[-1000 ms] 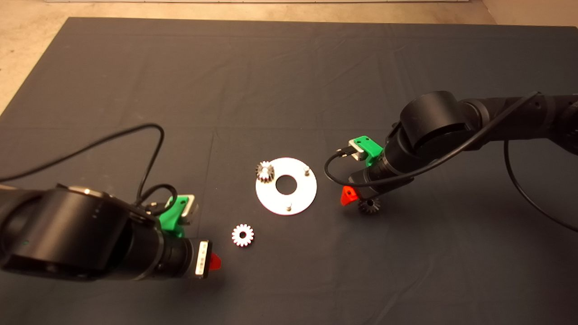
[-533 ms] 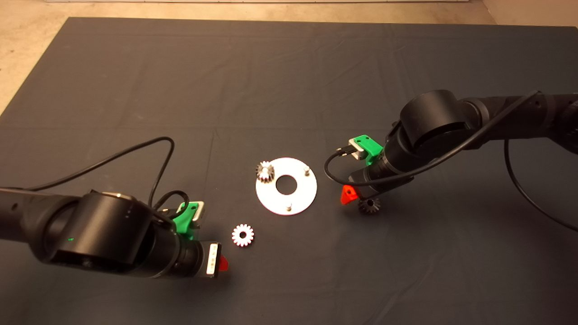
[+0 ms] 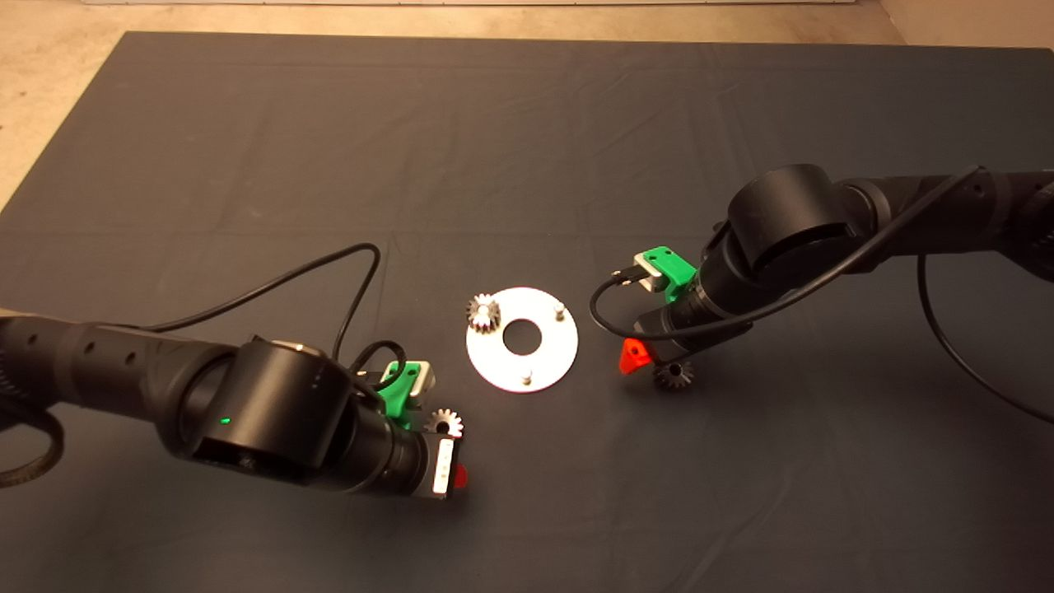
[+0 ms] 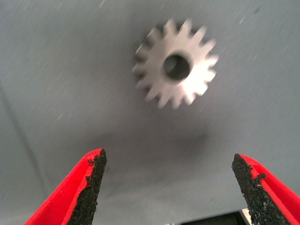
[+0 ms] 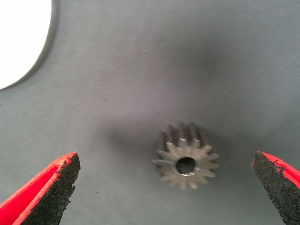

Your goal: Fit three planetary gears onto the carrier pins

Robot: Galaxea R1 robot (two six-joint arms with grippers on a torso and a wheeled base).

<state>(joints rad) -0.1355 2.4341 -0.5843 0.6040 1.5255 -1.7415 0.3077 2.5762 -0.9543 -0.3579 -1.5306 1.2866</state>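
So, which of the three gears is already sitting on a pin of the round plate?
The gear at the plate's left edge; it sits on the round plate. The other two lie flat on the mat: one by the left gripper, one under the right gripper.

Through the right wrist camera I see my right gripper [image 5: 166, 192] spread wide, its two red fingers [image 5: 44, 190] with black pads far apart over the dark mat [image 5: 164, 70]. A small toothed gear [image 5: 186, 155] with a centre hole lies flat on the mat between them, touching neither pad and nearer one finger than the other. At the corner I catch a curved edge of the round white plate [image 5: 18, 37], well apart from the gear.
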